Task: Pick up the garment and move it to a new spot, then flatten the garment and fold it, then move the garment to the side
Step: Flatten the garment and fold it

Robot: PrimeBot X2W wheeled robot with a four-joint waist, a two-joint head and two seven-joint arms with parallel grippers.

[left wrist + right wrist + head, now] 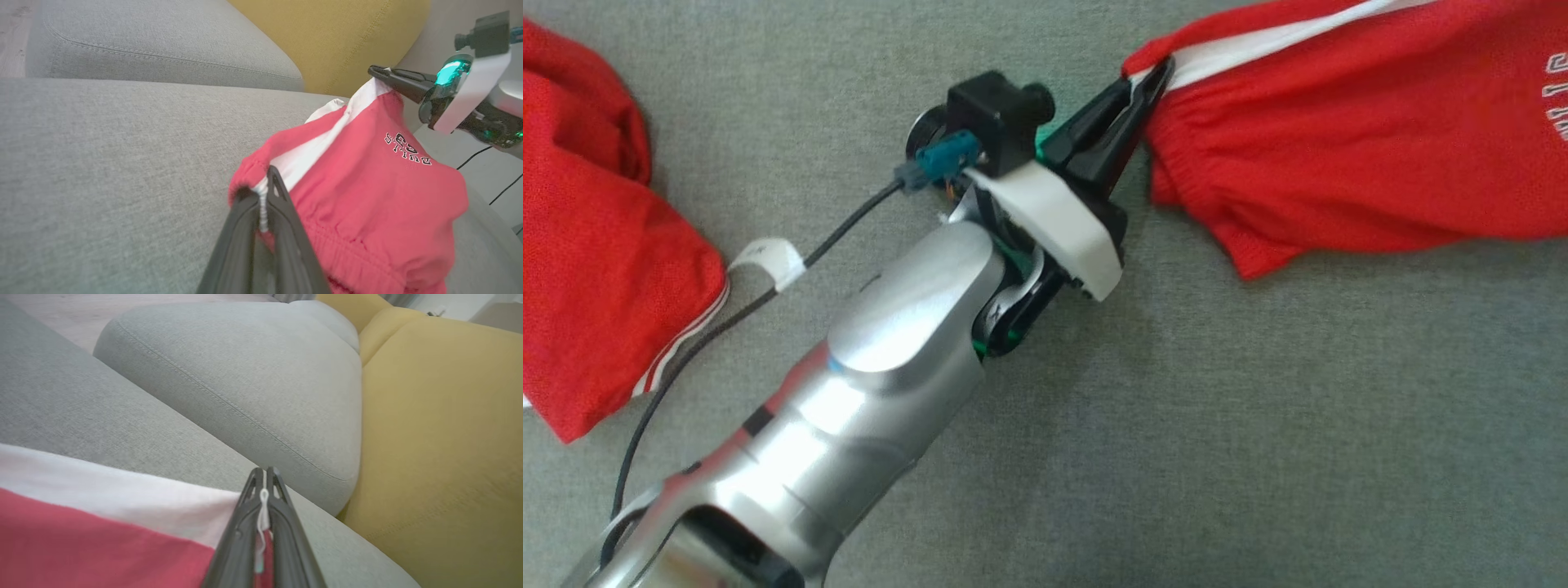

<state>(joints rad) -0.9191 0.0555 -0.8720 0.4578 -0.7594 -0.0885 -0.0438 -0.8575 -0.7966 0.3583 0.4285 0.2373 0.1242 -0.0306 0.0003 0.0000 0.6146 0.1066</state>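
Note:
The garment (1339, 147) is a pair of red shorts with a white side stripe and pale lettering, lying out toward the upper right in the head view. My left gripper (1156, 77) reaches from the lower left and is shut on the gathered waistband corner at the stripe's end. The left wrist view shows the same hold: my left gripper (267, 183) pinches the elastic edge of the garment (367, 196). At that view's upper right, my right gripper (378, 73) is shut on the stripe's far end. In the right wrist view, my right gripper (265, 477) clamps white fabric of the garment (81, 531).
Grey sofa seat (1258, 425) spreads under everything. A second heap of red cloth (596, 245) with striped trim lies at the left edge. A black cable (686, 351) trails beside my left arm. A grey back cushion (245, 375) and a yellow cushion (441, 437) rise behind.

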